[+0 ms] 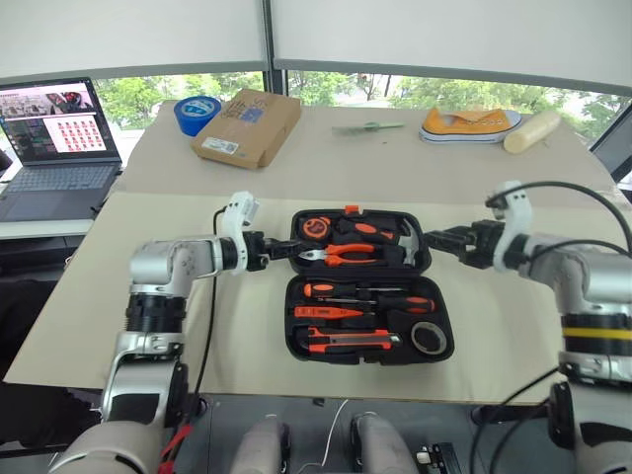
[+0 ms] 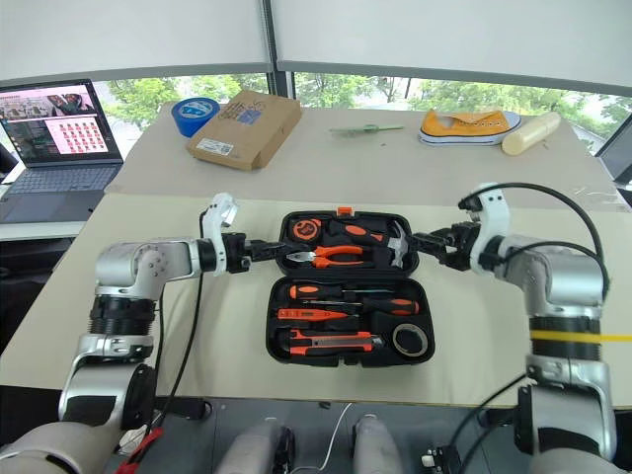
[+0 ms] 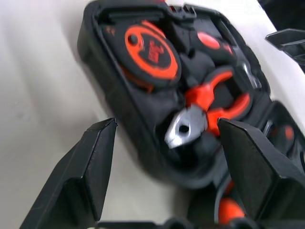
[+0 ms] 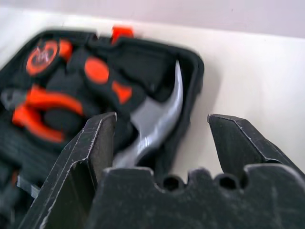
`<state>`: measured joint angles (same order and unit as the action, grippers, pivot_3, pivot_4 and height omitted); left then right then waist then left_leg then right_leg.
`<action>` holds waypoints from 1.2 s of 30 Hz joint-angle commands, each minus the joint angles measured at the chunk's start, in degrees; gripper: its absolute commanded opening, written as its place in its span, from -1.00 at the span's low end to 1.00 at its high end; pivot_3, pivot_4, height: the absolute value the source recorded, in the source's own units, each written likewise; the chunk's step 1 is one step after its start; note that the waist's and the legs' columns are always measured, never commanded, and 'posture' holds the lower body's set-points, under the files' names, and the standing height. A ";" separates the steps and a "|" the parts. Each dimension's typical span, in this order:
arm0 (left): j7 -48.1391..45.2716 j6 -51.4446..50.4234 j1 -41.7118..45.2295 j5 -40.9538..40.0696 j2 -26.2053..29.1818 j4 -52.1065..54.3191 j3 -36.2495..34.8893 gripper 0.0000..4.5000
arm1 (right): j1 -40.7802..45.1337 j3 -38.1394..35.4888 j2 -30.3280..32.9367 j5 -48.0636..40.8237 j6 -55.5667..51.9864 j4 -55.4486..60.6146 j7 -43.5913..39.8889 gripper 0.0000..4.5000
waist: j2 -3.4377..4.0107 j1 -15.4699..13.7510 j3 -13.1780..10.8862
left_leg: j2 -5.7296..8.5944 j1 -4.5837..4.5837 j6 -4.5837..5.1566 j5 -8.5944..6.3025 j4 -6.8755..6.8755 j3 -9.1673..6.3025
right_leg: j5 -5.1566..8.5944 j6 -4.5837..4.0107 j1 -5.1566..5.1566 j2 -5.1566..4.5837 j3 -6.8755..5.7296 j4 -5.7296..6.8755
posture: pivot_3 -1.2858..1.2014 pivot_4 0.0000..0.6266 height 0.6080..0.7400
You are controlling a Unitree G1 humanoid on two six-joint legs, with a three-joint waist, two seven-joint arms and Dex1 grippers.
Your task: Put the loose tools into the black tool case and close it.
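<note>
You're seeing the black tool case (image 1: 367, 286) lying open on the beige table (image 1: 513, 326), screwdrivers (image 1: 367, 293) slotted inside, both the left gripper (image 1: 284, 252) and right gripper (image 1: 434, 240) spread apart flanking it, windows behind.

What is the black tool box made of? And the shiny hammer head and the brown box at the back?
The black tool case looks like moulded plastic: matte, with tool-shaped slots. The hammer head looks like polished metal: silvery, with bright glints. The brown box looks like cardboard: dull tan, flat, with stuck-on labels.
</note>
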<state>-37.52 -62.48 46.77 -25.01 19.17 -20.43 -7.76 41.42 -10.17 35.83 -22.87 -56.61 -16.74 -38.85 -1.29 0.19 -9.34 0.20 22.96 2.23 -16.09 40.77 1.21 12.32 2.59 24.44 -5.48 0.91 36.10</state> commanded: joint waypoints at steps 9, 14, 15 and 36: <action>2.15 2.45 2.85 0.50 -1.91 -3.03 1.98 -0.22 | 1.82 2.24 -0.81 2.42 3.35 -5.75 1.28 -0.46 | 0.00 0.36 0.00 | 0.03 0.17 -0.09 0.05 -0.01 0.03 | -0.02 0.04 0.14 -0.08 0.02 -0.02 | 0.03 -0.52 0.92; 0.80 1.49 1.18 0.40 -1.35 -0.49 4.96 -0.94 | 0.65 2.50 -0.95 2.11 3.88 -4.10 0.95 -1.00 | 0.01 0.26 0.02 | 0.03 0.14 -0.08 0.04 0.00 0.01 | -0.03 0.06 0.08 -0.12 0.01 -0.02 | 0.03 -0.52 0.92; 0.73 1.55 1.14 0.53 -1.22 -0.39 5.29 -0.99 | 0.50 2.53 -0.95 2.00 3.85 -3.68 0.82 -1.00 | 0.01 0.23 0.02 | 0.04 0.11 -0.05 0.02 0.00 0.01 | -0.04 0.07 0.04 -0.14 0.01 -0.03 | 0.03 -0.52 0.92; -4.87 25.46 7.43 4.78 -1.45 -0.11 6.83 -0.99 | 9.25 -0.91 -4.73 3.37 18.87 -5.41 4.33 -1.00 | 0.01 0.54 0.01 | 0.10 0.81 -0.38 0.22 -0.03 0.12 | -0.09 0.07 0.88 -0.14 0.08 0.09 | 0.03 -0.52 0.92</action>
<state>-38.43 -40.91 51.33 -19.10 18.74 -23.83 -2.16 47.51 -9.77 31.56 -17.98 -41.43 -25.14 -33.73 -1.29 0.73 -9.33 0.29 23.78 1.85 -15.87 40.73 1.34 12.22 2.66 25.35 -5.63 0.99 36.18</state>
